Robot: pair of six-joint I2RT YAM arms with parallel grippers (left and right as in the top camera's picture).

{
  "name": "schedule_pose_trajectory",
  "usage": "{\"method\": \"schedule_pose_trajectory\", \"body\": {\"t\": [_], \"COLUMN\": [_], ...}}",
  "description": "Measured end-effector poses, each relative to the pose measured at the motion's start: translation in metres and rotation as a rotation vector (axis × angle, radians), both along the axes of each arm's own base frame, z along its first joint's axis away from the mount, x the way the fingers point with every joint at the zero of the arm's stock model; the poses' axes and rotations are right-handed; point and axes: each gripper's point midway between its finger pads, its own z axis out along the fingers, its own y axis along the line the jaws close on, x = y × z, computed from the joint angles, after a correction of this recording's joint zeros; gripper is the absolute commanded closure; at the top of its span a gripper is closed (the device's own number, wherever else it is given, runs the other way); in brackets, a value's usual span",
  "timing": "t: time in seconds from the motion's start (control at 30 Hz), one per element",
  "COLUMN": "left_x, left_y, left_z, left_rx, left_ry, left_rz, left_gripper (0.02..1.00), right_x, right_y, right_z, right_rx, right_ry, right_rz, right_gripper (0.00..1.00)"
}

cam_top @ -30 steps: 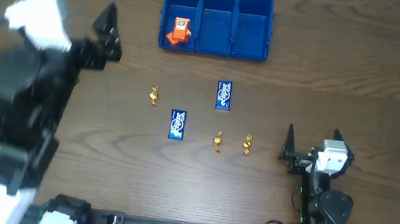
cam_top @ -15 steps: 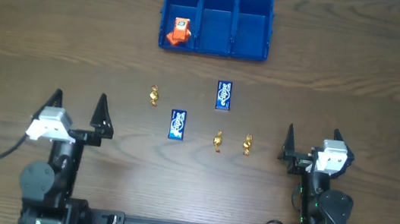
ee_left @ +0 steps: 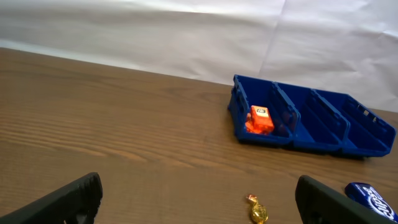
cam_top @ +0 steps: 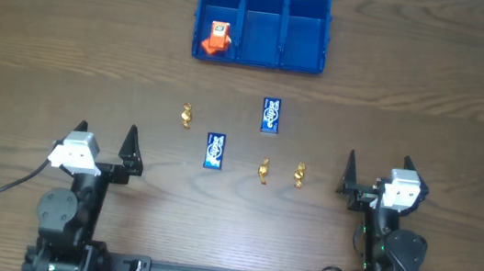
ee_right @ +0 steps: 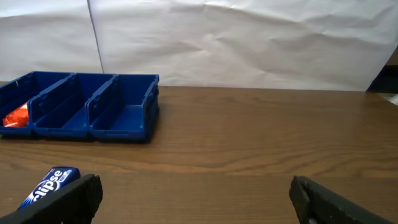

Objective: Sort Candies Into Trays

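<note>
Grippers are taken first in the top view: the left gripper (cam_top: 107,133) and the right gripper (cam_top: 379,166) are both seen with fingers spread apart and nothing held, each high over the table (cam_top: 466,117) near its own base. The tray (cam_top: 257,62) is set at the far side, and an orange candy (cam_top: 218,39) is lodged in its left compartment; the middle and right compartments are bare. Between tray and arms, two blue-wrapped bars (cam_top: 270,116) (cam_top: 214,151) and three gold candies (cam_top: 186,115) (cam_top: 263,170) (cam_top: 299,173) are scattered, well apart from one another.

From the left wrist, the left gripper (ee_left: 198,186) is shown wide apart, with one gold candy (ee_left: 257,210) just ahead and the tray (ee_left: 267,138) beyond.

From the right wrist, the right gripper (ee_right: 194,186) is likewise parted, with one blue-wrapped bar (ee_right: 50,185) lying off to one side.

Sorting is judged barely begun, with a fresh pick about to be chosen. A descent onto one small candy, fingers straddling it, would be called for, then carriage to an unused compartment.
</note>
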Motion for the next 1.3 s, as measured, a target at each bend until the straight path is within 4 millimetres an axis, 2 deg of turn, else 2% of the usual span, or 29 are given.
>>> {"method": "schedule_pose_trajectory", "body": {"t": [0.4, 0.53, 0.63, 0.73, 0.83, 1.0, 1.03, 1.1, 1.23, 1.3], "left_x": [0.000, 0.000, 0.000, 0.000, 0.000, 0.000, 0.000, 0.000, 0.000, 0.000], "left_y": [0.000, 0.000, 0.000, 0.000, 0.000, 0.000, 0.000, 0.000, 0.000, 0.000], "left_z": [0.000, 0.000, 0.000, 0.000, 0.000, 0.000, 0.000, 0.000, 0.000, 0.000], "left_rx": [0.000, 0.000, 0.000, 0.000, 0.000, 0.000, 0.000, 0.000, 0.000, 0.000], "left_ry": [0.001, 0.001, 0.001, 0.001, 0.002, 0.002, 0.001, 0.001, 0.001, 0.000], "left_rz": [0.000, 0.000, 0.000, 0.000, 0.000, 0.000, 0.000, 0.001, 0.000, 0.002], "left_gripper": [0.020, 0.020, 0.020, 0.020, 0.020, 0.020, 0.020, 0.020, 0.020, 0.020], "right_x": [0.000, 0.001, 0.001, 0.001, 0.000, 0.001, 0.001, 0.004, 0.029, 0.041], "right_y": [0.000, 0.000, 0.000, 0.000, 0.000, 0.000, 0.000, 0.000, 0.004, 0.009], "right_z": [0.000, 0.016, 0.009, 0.017, 0.035, 0.028, 0.031, 0.057, 0.099, 0.100], "right_rx": [0.000, 0.001, 0.001, 0.002, 0.074, 0.160, 0.171, 0.177, 0.189, 0.195], "right_ry": [0.000, -0.065, -0.040, -0.072, -0.143, -0.050, -0.030, 0.017, 0.166, 0.300], "right_rz": [0.000, 0.000, 0.000, 0.000, 0.000, -0.008, -0.010, -0.015, -0.012, 0.006], "right_gripper": [0.003, 0.003, 0.003, 0.003, 0.003, 0.003, 0.003, 0.003, 0.003, 0.003]}}
